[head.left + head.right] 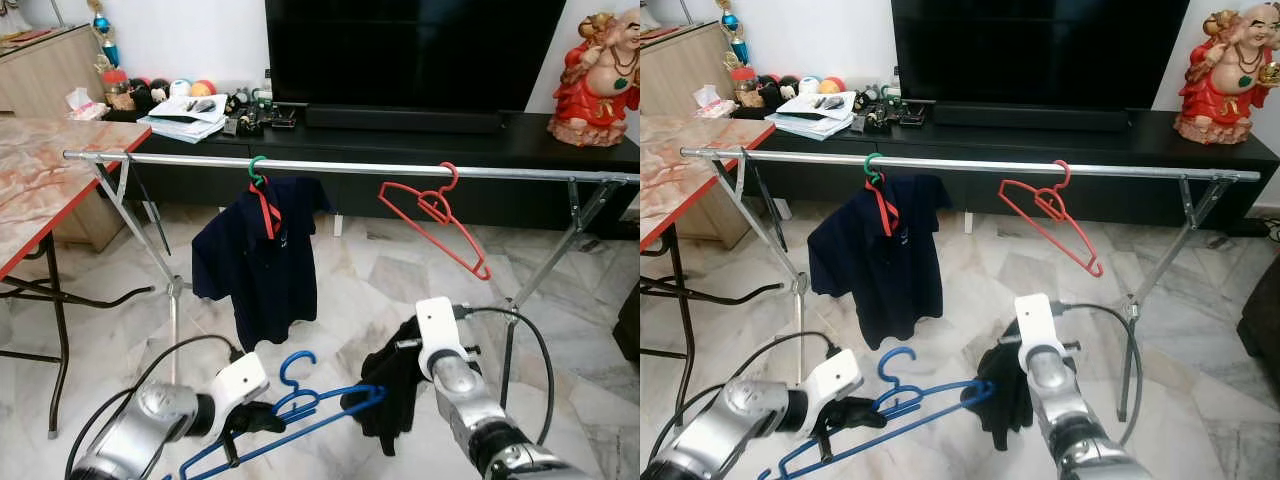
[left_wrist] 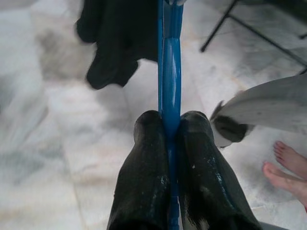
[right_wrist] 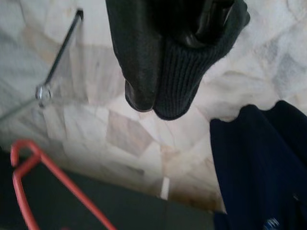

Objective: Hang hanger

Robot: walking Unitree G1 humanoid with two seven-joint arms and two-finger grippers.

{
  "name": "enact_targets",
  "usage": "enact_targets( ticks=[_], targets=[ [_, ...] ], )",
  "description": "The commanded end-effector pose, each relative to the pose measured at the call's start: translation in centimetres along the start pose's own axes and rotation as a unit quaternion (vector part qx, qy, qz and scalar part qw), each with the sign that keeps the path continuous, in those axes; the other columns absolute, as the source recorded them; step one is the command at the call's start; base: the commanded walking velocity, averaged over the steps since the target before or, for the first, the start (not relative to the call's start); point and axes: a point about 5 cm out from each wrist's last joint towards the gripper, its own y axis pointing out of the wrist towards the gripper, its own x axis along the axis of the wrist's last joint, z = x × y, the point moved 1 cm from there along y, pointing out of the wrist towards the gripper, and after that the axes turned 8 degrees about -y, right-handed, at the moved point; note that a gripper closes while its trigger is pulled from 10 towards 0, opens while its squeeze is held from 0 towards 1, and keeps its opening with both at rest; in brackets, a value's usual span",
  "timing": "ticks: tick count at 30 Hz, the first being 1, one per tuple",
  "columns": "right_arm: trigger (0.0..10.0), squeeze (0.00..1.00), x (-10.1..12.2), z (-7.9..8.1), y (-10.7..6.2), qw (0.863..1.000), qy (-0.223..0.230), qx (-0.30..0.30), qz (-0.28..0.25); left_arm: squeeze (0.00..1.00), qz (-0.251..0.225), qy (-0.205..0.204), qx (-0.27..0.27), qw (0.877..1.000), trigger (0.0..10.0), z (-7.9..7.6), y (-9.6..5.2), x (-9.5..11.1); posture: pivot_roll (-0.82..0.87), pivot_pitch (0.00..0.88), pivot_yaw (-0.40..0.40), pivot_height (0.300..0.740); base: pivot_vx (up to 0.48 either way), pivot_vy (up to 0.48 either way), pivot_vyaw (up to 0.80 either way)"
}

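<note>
Blue hanger [image 1: 300,405] sits low in front of the robot, below and well short of the silver rail [image 1: 350,168], its hook curling upward and its far end touching a black garment [image 1: 385,385]. The left tool [image 1: 245,420] is clamped on the hanger's bar: in the left wrist view both black fingers [image 2: 146,167] press together on the blue bar, which runs straight out between them. The right tool [image 3: 163,62] holds the black garment; in the right wrist view one finger [image 3: 136,57] lies against the knit cloth, and the cloth hides the other finger enough that I cannot tell how tightly the pair is closed. On the rail hang a dark navy polo shirt [image 1: 262,255] on a green-hooked hanger [image 1: 258,172] and, to the robot's right of it, an empty red hanger [image 1: 435,215], tilted. Behind the rail stands a black TV cabinet [image 1: 560,150] with a television [image 1: 410,50], a red figurine [image 1: 598,80] and a pile of papers [image 1: 185,115]. A marble-topped desk [image 1: 50,170] stands at the left. Bare toes [image 2: 288,167] of a person show on the marble floor [image 1: 370,280].
</note>
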Motion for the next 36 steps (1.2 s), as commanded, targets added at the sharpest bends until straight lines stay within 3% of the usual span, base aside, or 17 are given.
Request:
enact_targets(
  ticks=[1, 6, 11, 13, 23, 30, 36],
  targets=[
    [10.0, 0.00, 1.7, 0.2, 0.3, 1.000, -0.008, 0.010, -0.022, 0.00, -0.006, 0.008, -0.021, 1.000, 10.0, -0.2, -0.1, 0.9, 0.13, 0.000, 0.009, 0.740, 0.000, 0.000, 0.00],
    [10.0, 0.00, 2.2, 1.3, 0.4, 0.999, 0.032, 0.037, -0.014, 0.00, -0.014, 0.007, -0.021, 1.000, 10.0, 0.5, 0.3, 1.6, 0.12, 0.000, 0.007, 0.740, 0.000, 0.000, 0.00],
    [10.0, 0.00, 2.4, 1.7, 0.3, 0.999, 0.023, 0.045, -0.015, 0.00, -0.032, 0.004, 0.007, 0.999, 10.0, 1.2, 0.5, 2.2, 0.12, 0.000, 0.007, 0.740, 0.000, 0.000, 0.00],
    [10.0, 0.00, 2.3, 1.9, 0.3, 0.998, 0.030, 0.046, -0.014, 0.00, -0.043, -0.002, 0.054, 0.998, 10.0, 2.2, 0.4, 2.4, 0.12, 0.000, 0.008, 0.740, 0.000, 0.000, 0.00],
    [10.0, 0.00, 1.5, 1.4, 0.2, 0.999, 0.027, 0.046, -0.010, 0.00, -0.039, -0.010, 0.090, 0.995, 10.0, 3.3, -0.7, 1.5, 0.12, 0.000, 0.011, 0.740, 0.000, 0.000, 0.00],
    [10.0, 0.00, 1.8, 2.3, 0.1, 0.996, 0.030, 0.086, -0.022, 0.00, -0.084, -0.027, 0.111, 0.990, 10.0, 3.6, -0.2, 2.7, 0.11, 0.000, 0.015, 0.740, 0.000, 0.000, 0.00],
    [10.0, 0.00, 1.5, 2.8, -0.1, 0.993, 0.022, 0.110, -0.021, 0.00, -0.100, -0.036, 0.084, 0.991, 10.0, 3.0, 0.2, 3.1, 0.11, 0.000, 0.024, 0.740, 0.000, 0.000, 0.00]
  ],
)
